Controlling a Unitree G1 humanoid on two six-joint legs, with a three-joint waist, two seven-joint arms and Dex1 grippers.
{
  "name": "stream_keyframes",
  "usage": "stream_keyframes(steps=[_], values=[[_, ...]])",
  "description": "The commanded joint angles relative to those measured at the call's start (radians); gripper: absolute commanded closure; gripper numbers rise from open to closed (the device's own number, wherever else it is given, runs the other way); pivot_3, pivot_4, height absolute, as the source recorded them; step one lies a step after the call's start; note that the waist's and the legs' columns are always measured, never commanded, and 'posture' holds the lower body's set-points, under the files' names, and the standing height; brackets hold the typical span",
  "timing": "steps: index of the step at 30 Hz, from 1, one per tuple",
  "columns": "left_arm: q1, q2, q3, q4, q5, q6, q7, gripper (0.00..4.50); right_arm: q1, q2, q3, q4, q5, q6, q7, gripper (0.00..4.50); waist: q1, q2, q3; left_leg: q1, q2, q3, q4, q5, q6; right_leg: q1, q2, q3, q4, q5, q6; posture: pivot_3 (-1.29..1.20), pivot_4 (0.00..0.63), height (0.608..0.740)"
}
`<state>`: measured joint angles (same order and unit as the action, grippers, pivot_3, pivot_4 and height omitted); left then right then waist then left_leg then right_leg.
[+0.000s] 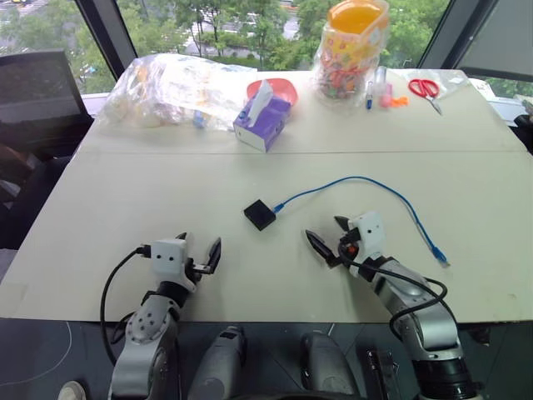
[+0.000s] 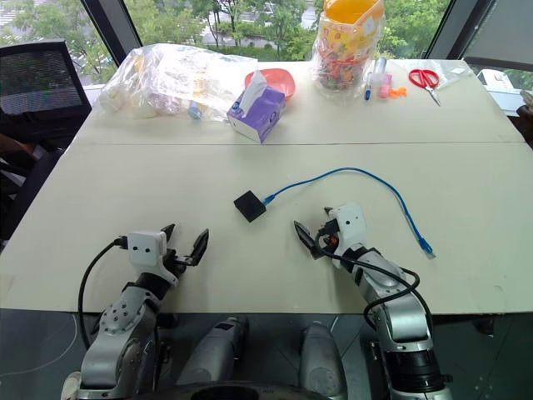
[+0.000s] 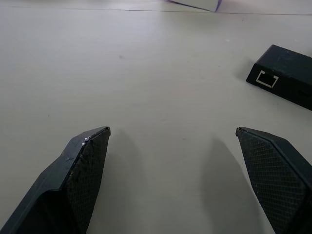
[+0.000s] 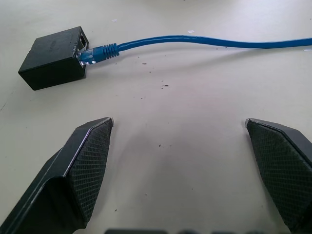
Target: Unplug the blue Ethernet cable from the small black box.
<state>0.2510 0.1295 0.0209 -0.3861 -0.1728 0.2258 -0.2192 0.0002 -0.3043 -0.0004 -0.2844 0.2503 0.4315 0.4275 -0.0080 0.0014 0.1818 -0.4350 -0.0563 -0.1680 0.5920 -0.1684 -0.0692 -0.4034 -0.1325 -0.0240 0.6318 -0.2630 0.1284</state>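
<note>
Left gripper (image 1: 198, 252): fingers spread wide, empty, over the table's (image 1: 125, 192) near edge.
Right gripper (image 1: 331, 235): spread wide, empty — near the box.
Black box (image 1: 259, 214): mid-table, just beyond both grippers.
Blue cable (image 1: 366, 182): plugged into the box — arcs away rightward.

I've got a beige table (image 1: 166, 192) carrying the small black box (image 1: 259, 214) with the blue Ethernet cable (image 1: 366, 181) plugged in, plus purple tissue box (image 1: 261, 123), plastic bag (image 1: 175, 87), candy jar (image 1: 351, 50), red scissors (image 1: 425, 88) along the far edge
</note>
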Motion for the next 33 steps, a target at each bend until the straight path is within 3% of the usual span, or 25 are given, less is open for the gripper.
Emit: stream_keyframes(steps=[1, 8, 15, 19, 26, 33], values=[[0.000, 0.010, 0.009, -0.010, -0.006, -0.005, -0.006, 0.20, 0.012, -0.008, -0.013, -0.026, 0.012, 0.019, -0.003, 0.00, 0.000, 0.000, 0.000, 0.000, 0.000, 0.000, 0.000, 0.000, 0.000, 0.000, 0.000, 0.000, 0.000, 0.000, 0.000, 0.00, 0.150, 0.728], [-0.013, 0.031, 0.020, -0.025, -0.052, 0.018, -0.037, 0.20, -0.007, -0.023, -0.014, -0.041, 0.016, 0.030, 0.016, 0.00, 0.000, 0.000, 0.000, 0.000, 0.000, 0.000, 0.000, 0.000, 0.000, 0.000, 0.000, 0.000, 0.000, 0.000, 0.000, 0.00, 0.150, 0.728], [-0.069, 0.170, 0.074, -0.053, -0.217, 0.173, -0.194, 0.20, -0.064, -0.124, 0.002, -0.060, 0.078, 0.086, 0.156, 0.00, -0.003, 0.001, 0.000, 0.000, 0.000, 0.000, 0.000, 0.000, 0.000, 0.000, 0.000, 0.000, 0.001, 0.000, 0.000, 0.00, 0.150, 0.728], [-0.132, 0.258, 0.128, -0.052, -0.312, 0.265, -0.257, 0.20, -0.135, -0.201, 0.007, -0.097, 0.168, 0.208, 0.254, 0.00, -0.005, 0.001, 0.000, 0.000, 0.000, 0.000, 0.000, 0.000, 0.000, 0.000, 0.000, 0.000, 0.001, 0.000, 0.000, 0.00, 0.150, 0.728], [-0.282, 0.411, 0.188, -0.014, -0.413, 0.381, -0.360, 0.20, -0.393, -0.381, 0.055, -0.090, 0.241, 0.314, 0.462, 0.00, -0.004, 0.001, 0.001, 0.001, 0.000, 0.000, 0.001, 0.000, 0.000, 0.000, 0.000, 0.000, 0.002, 0.000, 0.000, 0.00, 0.150, 0.728], [-0.385, 0.479, 0.147, 0.000, -0.432, 0.435, -0.423, 0.20, -0.722, -0.450, 0.298, 0.103, 0.088, 0.165, 0.729, 0.00, -0.009, 0.000, 0.001, 0.000, 0.000, 0.001, 0.000, 0.000, 0.000, -0.001, 0.000, 0.000, 0.002, 0.000, 0.000, 0.00, 0.150, 0.728]])
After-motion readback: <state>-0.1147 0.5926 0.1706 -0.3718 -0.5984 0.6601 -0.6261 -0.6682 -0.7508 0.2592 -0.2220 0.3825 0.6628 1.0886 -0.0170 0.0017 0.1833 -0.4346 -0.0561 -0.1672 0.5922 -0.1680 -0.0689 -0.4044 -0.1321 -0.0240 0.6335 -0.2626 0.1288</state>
